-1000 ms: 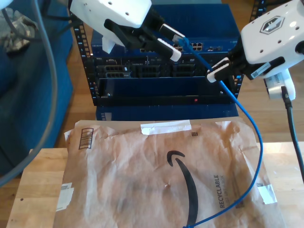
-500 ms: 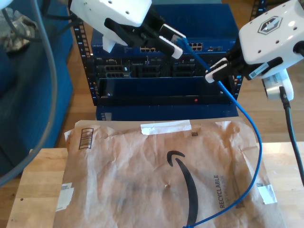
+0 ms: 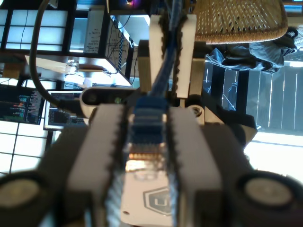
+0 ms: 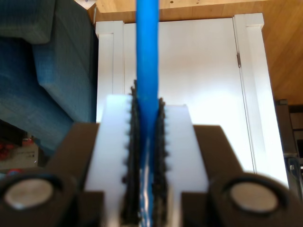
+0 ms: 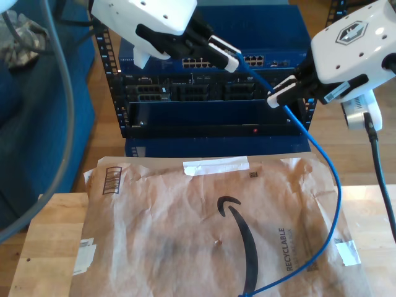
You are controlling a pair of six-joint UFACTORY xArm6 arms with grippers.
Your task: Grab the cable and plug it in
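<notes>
The bright-blue cable [image 5: 322,162] rises from the table's front edge to both grippers in front of the rack. My first gripper [image 5: 227,54], at the exterior view's upper left, is shut on the cable's translucent plug [image 5: 241,60], close to the rack's row of ports [image 5: 256,61]. The first wrist view shows the plug [image 3: 147,137] pinched between the white fingers [image 3: 107,142]. My second gripper [image 5: 281,94], on the exterior view's right, is shut on the cable a short way below the plug. In the second wrist view the cable [image 4: 147,56] runs out from my second gripper [image 4: 147,127].
The dark blue equipment rack [image 5: 204,105] stands behind the wooden table [image 5: 43,247]. A crumpled brown paper mailer [image 5: 204,229] covers most of the tabletop. A black arm cable [image 5: 378,167] hangs at the exterior view's right and a grey one [image 5: 62,124] at its left.
My first gripper's fingers have drawn closer together at the plug and shifted slightly toward the rack's ports. My second gripper edged a little toward the exterior view's left with the cable.
</notes>
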